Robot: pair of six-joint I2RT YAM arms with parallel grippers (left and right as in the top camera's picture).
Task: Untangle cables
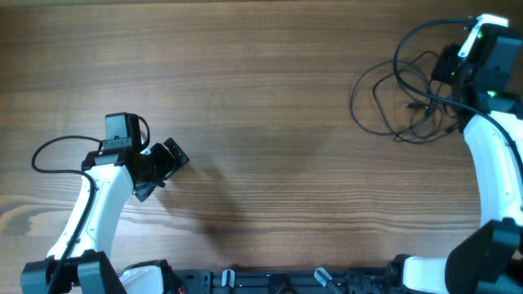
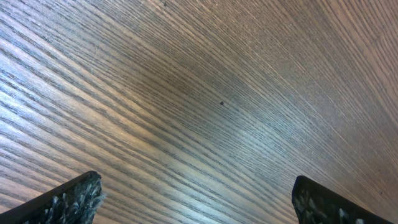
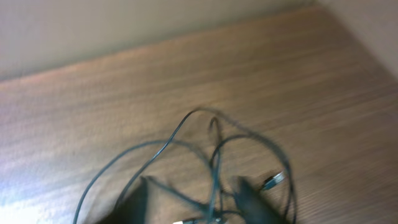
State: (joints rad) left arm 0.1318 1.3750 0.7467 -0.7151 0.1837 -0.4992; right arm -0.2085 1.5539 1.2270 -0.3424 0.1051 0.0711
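The cables [image 1: 391, 96] are thin black cords lying in tangled loops on the wooden table at the far right, with a small plug [image 1: 411, 106] among them. My right gripper [image 1: 445, 69] hangs over the right side of the tangle. In the blurred right wrist view its two fingers stand apart, so the right gripper [image 3: 193, 202] is open. Strands of the cables [image 3: 186, 121] run between and past the fingers, and a silvery plug [image 3: 273, 180] lies to the right. My left gripper [image 1: 166, 169] is far off at the left, and in its own view the left gripper [image 2: 198, 199] is wide open over bare wood.
The right arm's own thicker black cable [image 1: 409, 37] arcs above the tangle. The left arm's cable [image 1: 49, 151] loops out at the far left. A pale wall [image 3: 124, 25] borders the table's far edge behind the cables.
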